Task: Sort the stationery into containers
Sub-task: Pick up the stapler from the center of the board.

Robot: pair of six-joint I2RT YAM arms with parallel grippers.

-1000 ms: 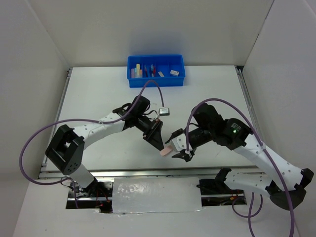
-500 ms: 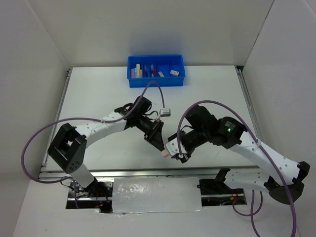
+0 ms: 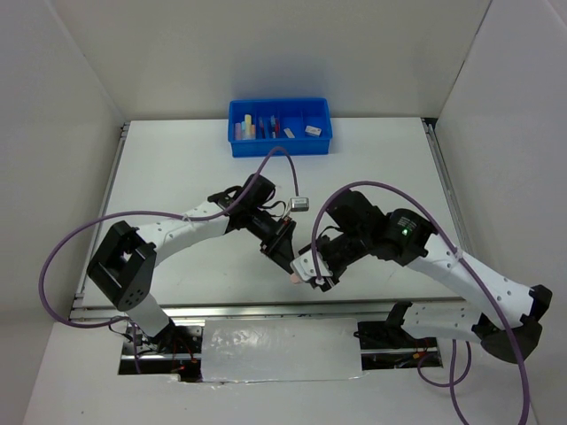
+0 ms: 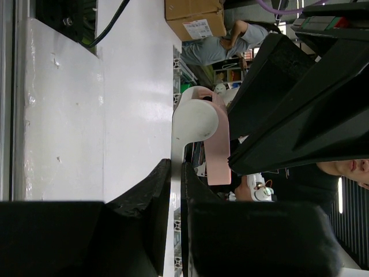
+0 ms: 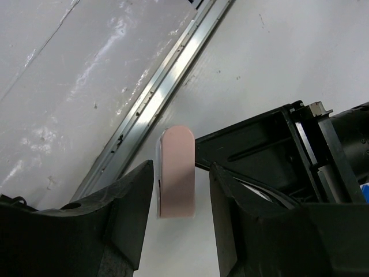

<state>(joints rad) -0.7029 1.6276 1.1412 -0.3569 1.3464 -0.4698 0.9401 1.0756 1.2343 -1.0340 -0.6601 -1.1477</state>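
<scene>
White walls close in a white table (image 3: 177,168), with both arms reaching toward each other over its near middle. At the far edge sits the blue tray (image 3: 280,149), well apart from the arms. It holds pale yellow bars (image 3: 248,125) in a left compartment, thin red and blue pens (image 3: 273,124) next to them, and a small white eraser (image 3: 312,130) further right.

The left gripper (image 3: 285,264) points down toward the near edge, and its jaws are pinched almost together. At its tip it holds a pink and white stationery item, a two-part piece with a rounded end, clear of the table. The left wrist view shows that item (image 4: 217,144) just past the nearly touching fingers, with a white side facing the camera.

The right gripper (image 3: 312,273) comes in from the other side and meets it tip to tip. Its jaws are partly spread and straddle the item (image 5: 177,173). In the right wrist view its dark fingers (image 5: 130,202) stand on either side of the pink face, with a thin gap on each side, so they are not gripping it. One black finger of the left gripper lies against the item's right edge.
</scene>
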